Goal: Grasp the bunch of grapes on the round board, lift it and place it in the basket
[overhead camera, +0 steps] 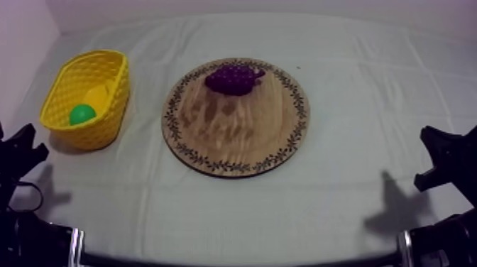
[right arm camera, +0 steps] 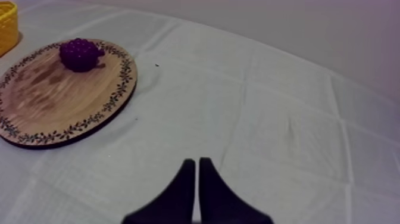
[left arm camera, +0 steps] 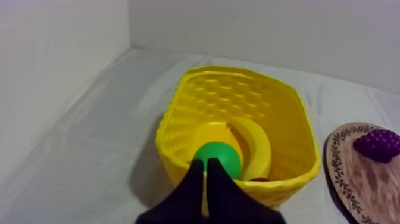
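Looking from above, I find the knobbly purple bunch of grapes (overhead camera: 233, 79) at the far edge of the wooden board (overhead camera: 234, 142), stem pointing right, about midway between my arms; from my left wrist, my left gripper (left arm camera: 206, 179), pinched together and empty, faces the yellow basket (left arm camera: 286, 101); from my right wrist, my right gripper (right arm camera: 197, 179), likewise closed, faces the bare cloth right of the board.

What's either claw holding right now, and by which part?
Nothing: left claw and right claw are both shut empty; the grapes lie on the board.
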`<state>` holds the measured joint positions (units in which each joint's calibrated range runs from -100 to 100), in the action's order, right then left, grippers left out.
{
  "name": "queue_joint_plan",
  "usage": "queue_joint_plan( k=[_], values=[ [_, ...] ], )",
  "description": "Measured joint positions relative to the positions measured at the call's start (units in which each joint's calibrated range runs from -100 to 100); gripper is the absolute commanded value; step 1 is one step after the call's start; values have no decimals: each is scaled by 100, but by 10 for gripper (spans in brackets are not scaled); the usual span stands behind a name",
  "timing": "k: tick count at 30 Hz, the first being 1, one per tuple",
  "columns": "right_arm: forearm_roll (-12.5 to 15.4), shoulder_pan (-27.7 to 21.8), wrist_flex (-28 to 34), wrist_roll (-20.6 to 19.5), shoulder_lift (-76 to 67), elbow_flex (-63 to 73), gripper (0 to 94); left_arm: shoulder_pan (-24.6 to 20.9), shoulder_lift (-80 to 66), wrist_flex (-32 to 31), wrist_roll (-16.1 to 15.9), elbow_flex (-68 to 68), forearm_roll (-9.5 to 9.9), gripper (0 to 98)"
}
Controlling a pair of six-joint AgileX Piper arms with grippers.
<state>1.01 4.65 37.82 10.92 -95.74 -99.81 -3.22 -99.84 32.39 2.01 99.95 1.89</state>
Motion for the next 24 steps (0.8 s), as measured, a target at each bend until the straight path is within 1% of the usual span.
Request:
queue_joint_plan(
  k=[9, 17, 20, 24],
  values=[
    [0, 0, 0, 0, 0, 0, 4, 167, 137, 6, -174, -213, 29, 0],
    [0, 0, 0, 0, 0, 0, 4, 388, 1097, 197, -184, -1314, 63, 0],
    [0, 0, 0, 0, 0, 0, 4, 533, 1647, 263, -114, -1839, 156, 0],
    [0, 0, 0, 0, 0, 0, 4, 755, 2480, 531, -85, -2608, 285, 0]
  ],
)
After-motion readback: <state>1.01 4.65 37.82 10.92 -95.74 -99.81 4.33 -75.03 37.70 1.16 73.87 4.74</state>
